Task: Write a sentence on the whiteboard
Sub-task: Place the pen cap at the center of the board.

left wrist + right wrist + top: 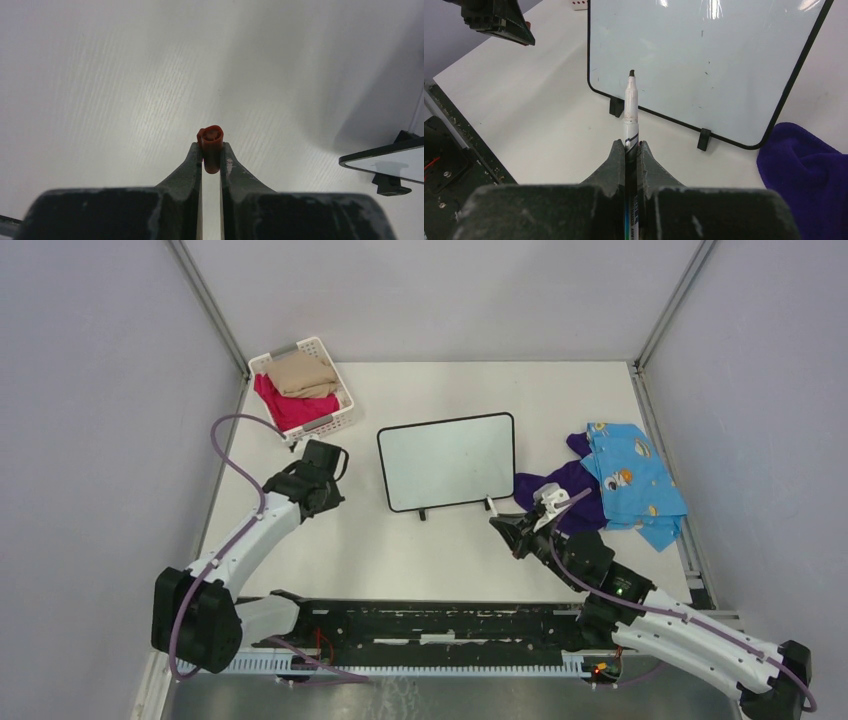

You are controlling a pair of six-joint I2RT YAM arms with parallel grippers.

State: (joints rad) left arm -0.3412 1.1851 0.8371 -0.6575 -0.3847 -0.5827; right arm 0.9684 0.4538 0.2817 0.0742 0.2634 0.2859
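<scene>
The whiteboard (447,462) lies mid-table, black-framed, its face blank apart from faint specks. My right gripper (631,146) is shut on a white marker (630,107). The marker's bare dark tip points at the whiteboard (704,55) near its lower right corner; whether it touches the board I cannot tell. From above, the right gripper (503,525) sits just off the board's near right foot. My left gripper (211,150) is shut on a small red marker cap (211,147) over bare table. It hovers left of the board, where the left gripper (322,462) shows from above. One board corner (390,160) shows at the left wrist view's right edge.
A white slatted basket (343,403) holding beige and pink cloths stands at the back left. A purple cloth (560,495) and a blue patterned cloth (630,480) lie right of the board, close to my right arm. A black rail (440,625) runs along the near edge.
</scene>
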